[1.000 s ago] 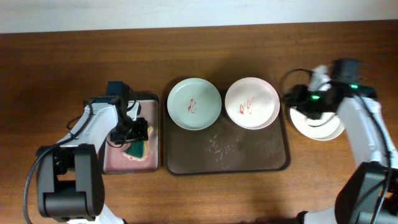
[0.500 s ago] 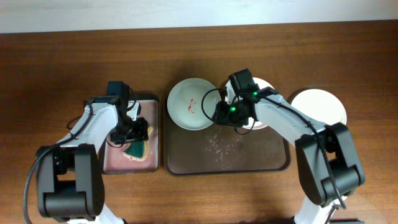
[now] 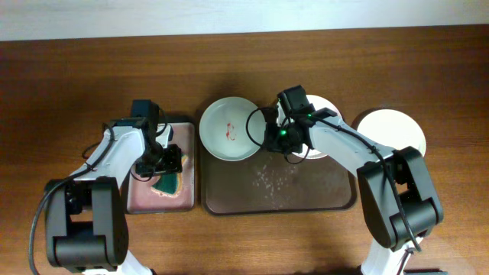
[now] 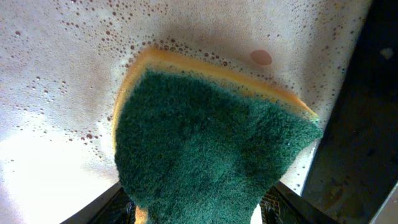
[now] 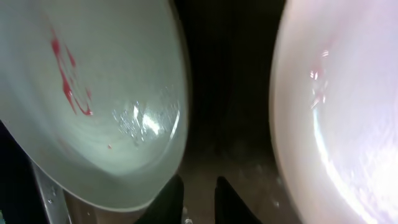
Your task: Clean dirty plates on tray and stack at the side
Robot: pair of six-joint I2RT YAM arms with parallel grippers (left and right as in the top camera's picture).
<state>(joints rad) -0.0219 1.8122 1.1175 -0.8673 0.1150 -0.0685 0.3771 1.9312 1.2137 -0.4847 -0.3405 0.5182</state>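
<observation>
The pale green plate (image 3: 228, 128) with a red smear lies at the far left of the dark brown tray (image 3: 306, 195), overlapping its left rim. The pale pink plate (image 3: 321, 104) lies at the tray's far right, mostly under my right arm. The white plate (image 3: 391, 131) sits on the table right of the tray. My right gripper (image 3: 273, 141) is low between the green plate (image 5: 93, 93) and the pink plate (image 5: 336, 112). Its fingers (image 5: 198, 183) are nearly together with nothing between them, and the left one touches the green rim. My left gripper (image 3: 163, 164) is partly open around the green-and-yellow sponge (image 4: 205, 143).
The sponge rests in a small black tray (image 3: 145, 200) with a pinkish, foamy inside, left of the brown tray. Pale specks lie on the brown tray's near half. Bare wooden table surrounds both trays.
My right arm has swung from the white plate at the right to the gap between the green and pink plates. The green plate has shifted a little left. The left arm has not moved.
</observation>
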